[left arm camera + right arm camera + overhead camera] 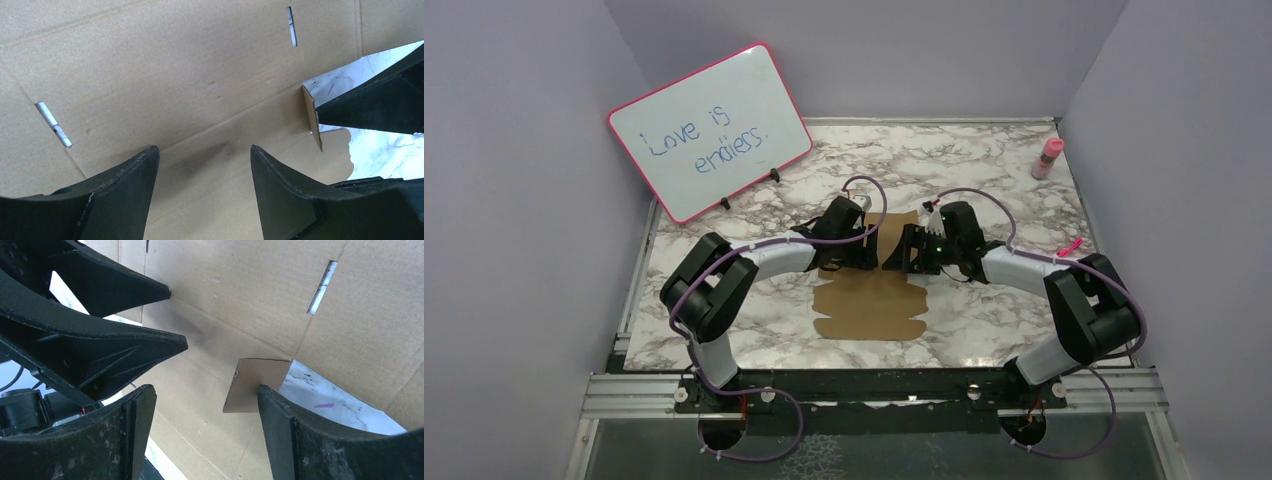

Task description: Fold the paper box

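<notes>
The paper box (869, 305) is a flat brown die-cut sheet lying on the marble table (984, 190) between the two arms. My left gripper (864, 262) and right gripper (896, 262) face each other low over its far half, close together. In the left wrist view the left gripper (204, 150) is open and empty over the cardboard (175, 75), which has narrow slots. In the right wrist view the right gripper (205, 390) is open, and a small raised tab (252, 382) stands against the tip of its right finger (280, 425). The left gripper's fingers (125, 347) show at the upper left.
A pink-framed whiteboard (709, 130) with writing stands at the back left. A pink bottle (1048, 158) stands at the back right by the wall. Grey walls close in the table on three sides.
</notes>
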Controlling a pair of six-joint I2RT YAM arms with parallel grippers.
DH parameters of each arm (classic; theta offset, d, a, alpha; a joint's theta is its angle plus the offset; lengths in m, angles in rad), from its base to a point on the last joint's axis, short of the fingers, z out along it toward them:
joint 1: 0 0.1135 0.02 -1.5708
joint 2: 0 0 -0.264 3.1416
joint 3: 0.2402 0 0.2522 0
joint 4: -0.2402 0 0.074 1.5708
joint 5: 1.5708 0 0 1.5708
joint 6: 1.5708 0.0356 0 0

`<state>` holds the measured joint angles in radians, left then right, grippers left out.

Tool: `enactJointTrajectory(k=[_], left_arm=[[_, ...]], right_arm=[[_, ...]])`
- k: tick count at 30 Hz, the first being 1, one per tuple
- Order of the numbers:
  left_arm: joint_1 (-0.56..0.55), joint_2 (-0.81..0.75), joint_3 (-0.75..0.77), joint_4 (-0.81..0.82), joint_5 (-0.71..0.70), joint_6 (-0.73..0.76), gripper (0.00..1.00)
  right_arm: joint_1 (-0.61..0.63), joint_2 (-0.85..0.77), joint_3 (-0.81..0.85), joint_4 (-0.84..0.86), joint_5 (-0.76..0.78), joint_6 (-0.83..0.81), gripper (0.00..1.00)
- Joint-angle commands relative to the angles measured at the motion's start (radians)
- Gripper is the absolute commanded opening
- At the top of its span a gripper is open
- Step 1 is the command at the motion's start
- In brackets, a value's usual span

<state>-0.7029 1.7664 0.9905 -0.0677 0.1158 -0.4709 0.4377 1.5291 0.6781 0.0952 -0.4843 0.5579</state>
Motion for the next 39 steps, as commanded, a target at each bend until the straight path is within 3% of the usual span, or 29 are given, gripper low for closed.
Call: enactJointTrajectory(k=[1,11,21,28,33,39], left_arm=[[-0.012,0.045,-0.039,-0.049,0.038,-0.016,0.69],[0.028,-0.051,0.0,-0.092,0.026,0.011,0.7],[0.225,-0.198,0.075,-0.184,0.008,0.055,0.73],[0.382,-0.088,0.265,-0.337,0.158,0.142,0.75],[0.461,0.026,0.371,-0.375,0.3,0.157,0.74],[0.489,0.16,0.48,-0.417,0.362,0.179,0.65]], right_arm=[[0.021,0.026,0.026,0.028,-0.032,0.012,0.79],[0.02,-0.068,0.139,-0.164,0.131,-0.106,0.8],[0.019,-0.012,0.312,-0.21,0.209,-0.251,0.84],[0.019,0.105,0.497,-0.257,0.134,-0.345,0.85],[0.018,0.173,0.54,-0.221,0.064,-0.354,0.86],[0.018,0.238,0.557,-0.144,-0.006,-0.385,0.86]])
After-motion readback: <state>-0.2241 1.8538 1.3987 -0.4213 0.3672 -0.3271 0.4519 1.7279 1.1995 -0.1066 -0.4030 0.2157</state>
